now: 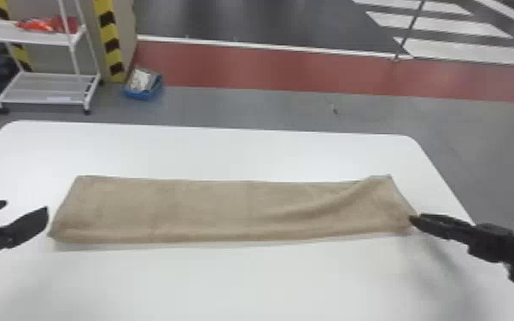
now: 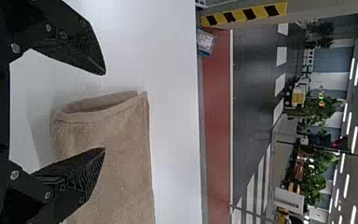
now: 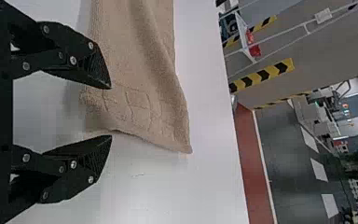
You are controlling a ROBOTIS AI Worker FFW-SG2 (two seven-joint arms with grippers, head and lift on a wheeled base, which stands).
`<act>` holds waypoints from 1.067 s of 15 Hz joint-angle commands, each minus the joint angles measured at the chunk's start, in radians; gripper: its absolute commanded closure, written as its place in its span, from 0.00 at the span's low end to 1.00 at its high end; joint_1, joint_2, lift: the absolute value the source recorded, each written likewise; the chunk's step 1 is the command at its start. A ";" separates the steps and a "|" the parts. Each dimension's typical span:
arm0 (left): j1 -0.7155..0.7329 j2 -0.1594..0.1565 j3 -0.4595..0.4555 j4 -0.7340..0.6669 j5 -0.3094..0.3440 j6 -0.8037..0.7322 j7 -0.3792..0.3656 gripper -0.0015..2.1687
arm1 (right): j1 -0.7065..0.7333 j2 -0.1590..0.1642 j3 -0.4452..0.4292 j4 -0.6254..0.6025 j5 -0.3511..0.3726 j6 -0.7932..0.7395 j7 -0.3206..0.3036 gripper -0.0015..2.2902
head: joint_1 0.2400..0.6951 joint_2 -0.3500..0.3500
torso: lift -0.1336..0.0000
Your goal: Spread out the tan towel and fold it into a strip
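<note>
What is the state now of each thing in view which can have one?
Tan towel: folded into a strip, rumpled near right end
Left gripper: open, not gripping
Right gripper: open, not gripping
Blue box: open-topped, holding something white
White cart: upright, red items on upper shelf

Towel [image 1: 209, 209]: tan, with faint squarish lines near the right jaws. Left gripper [image 1: 27, 205] and right gripper [image 1: 413, 219]: both black. Table [image 1: 226, 281] beneath both pairs of jaws: white. Floor [image 1: 235, 106] beyond the jaws: grey, red band. Post [image 1: 110, 40] beyond the left jaws: yellow-and-black stripes.
</note>
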 commanded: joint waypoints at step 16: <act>-0.298 -0.060 -0.400 0.390 -0.060 -0.323 0.053 0.77 | -0.208 0.196 0.181 -0.010 0.027 0.057 -0.194 0.77 | 1.00 0.25 | 0.07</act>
